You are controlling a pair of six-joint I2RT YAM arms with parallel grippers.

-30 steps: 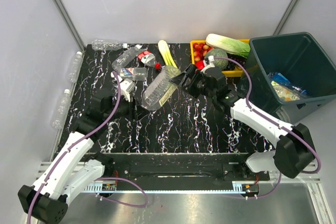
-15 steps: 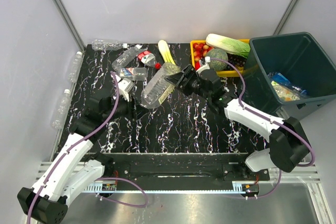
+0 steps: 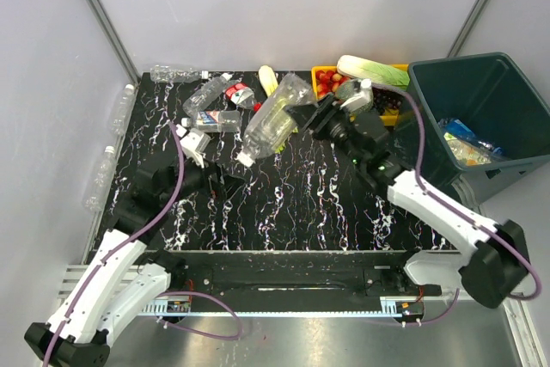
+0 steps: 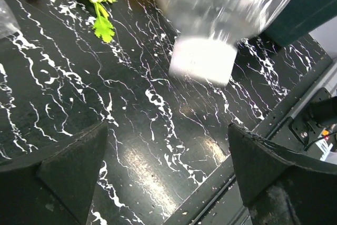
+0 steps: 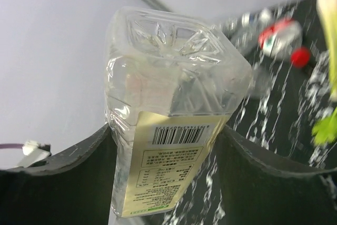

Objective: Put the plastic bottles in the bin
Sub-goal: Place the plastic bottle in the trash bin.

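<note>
right gripper: my right gripper is clamped on the big clear bottle, jaws partway in, one finger on each flat side. In the wrist view the fingers hug it just below the base.
held bottle: off the table and tilted, white cap at lower left, base at upper right. It has a pale label with a barcode and sits top centre of the overhead frame.
left gripper: my left gripper is spread wide with nothing in it, high over the black marbled table, left of centre.
left wrist view: the held bottle's cap is blurred at top centre; my fingertips are in the bottom corners.
bin: bin at the right edge of the frame, well apart from the held bottle. There are a few plastic wrappers inside.
loose bottles: a cluster at upper left of the table, one red-labelled. One more lies along the top edge, and two are off the mat by the left wall.
other: celery just beyond the held bottle, and a yellow tray with cabbage between the bottle and the bin.
</note>
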